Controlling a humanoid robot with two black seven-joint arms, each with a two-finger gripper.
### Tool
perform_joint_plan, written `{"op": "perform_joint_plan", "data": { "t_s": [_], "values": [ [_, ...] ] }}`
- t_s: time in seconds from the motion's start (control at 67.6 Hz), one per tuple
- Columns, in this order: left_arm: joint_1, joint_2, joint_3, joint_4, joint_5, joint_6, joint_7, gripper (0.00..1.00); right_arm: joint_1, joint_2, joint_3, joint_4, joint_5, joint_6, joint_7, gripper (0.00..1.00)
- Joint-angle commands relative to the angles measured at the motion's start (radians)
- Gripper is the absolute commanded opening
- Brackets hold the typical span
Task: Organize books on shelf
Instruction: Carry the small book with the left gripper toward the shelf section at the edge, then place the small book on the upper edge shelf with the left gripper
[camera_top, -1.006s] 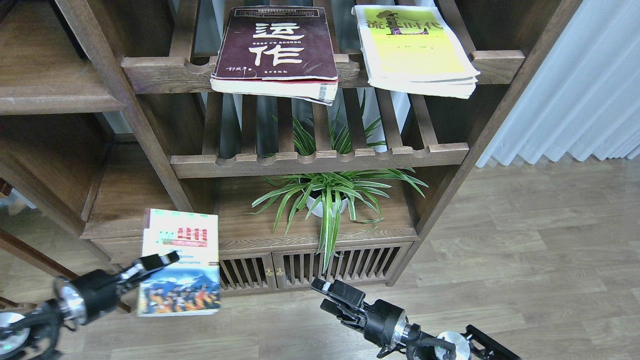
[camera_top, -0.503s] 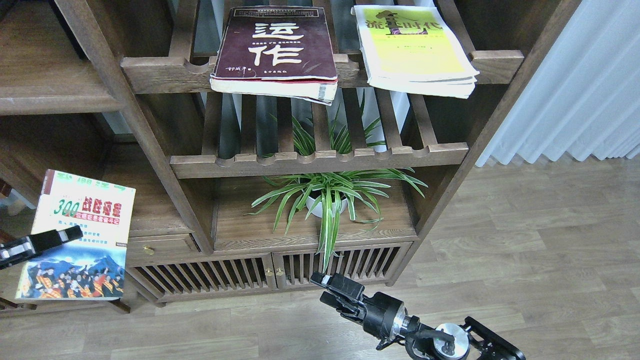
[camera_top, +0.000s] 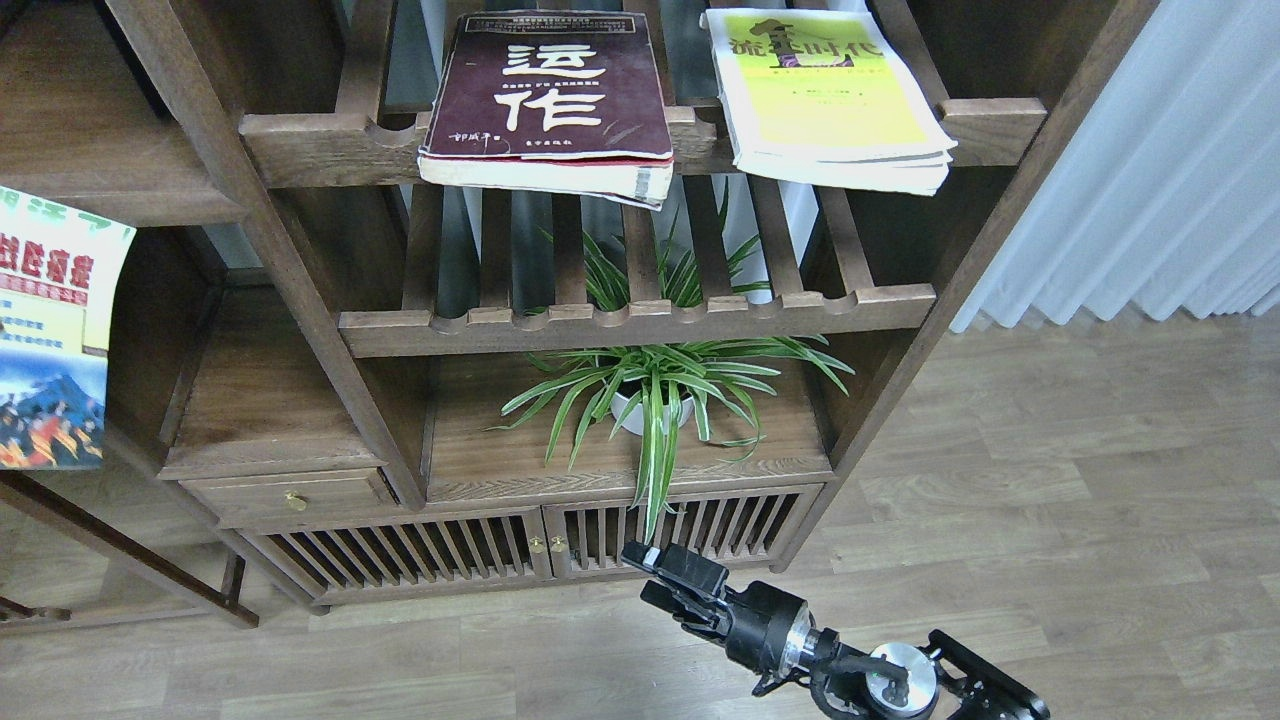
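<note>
Carrying "300" book (camera_top: 50, 335) at nine o'clock, cut by frame edge; left pincer out of view. Maroon book (camera_top: 548, 95), yellow-green book (camera_top: 825, 95) at twelve o'clock on slatted rack. Solid shelf (camera_top: 90, 150) at ten o'clock. Right pincer (camera_top: 668, 585) empty, fingers wide open. Advice: keep cover level, slide in flat
</note>
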Motion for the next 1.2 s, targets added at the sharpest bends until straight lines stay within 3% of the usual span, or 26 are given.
{"op": "perform_joint_plan", "data": {
  "t_s": [0.0,0.207,0.355,0.636,0.932,1.184],
  "values": [
    [-0.007,0.026,-0.053,0.014,-0.001,0.0,0.001,0.01,0.001,0.0,0.002,-0.001,0.0,0.0,0.0,1.0],
    [-0.02,0.039,-0.091,0.026,-0.001,0.0,0.003,0.0,0.002,0.0,0.004,-0.002,0.0,0.0,0.0,1.0],
    [-0.112,0.023,-0.065,0.087,0.001,0.0,0.013,0.0,0.002,0.0,0.004,-0.007,0.0,0.0,0.0,1.0],
    [-0.249,-0.066,0.015,0.181,0.003,0.0,0.109,0.0,0.002,0.0,0.001,-0.002,0.0,0.0,0.0,1.0],
    [-0.393,-0.24,0.036,0.333,0.003,0.0,0.256,0.0,-0.004,0.0,0.004,0.004,0.0,0.0,0.0,1.0],
    [-0.445,-0.309,0.044,0.439,0.004,0.0,0.262,0.0,-0.007,0.0,0.005,0.004,0.0,0.0,0.0,1.0]
  ]
}}
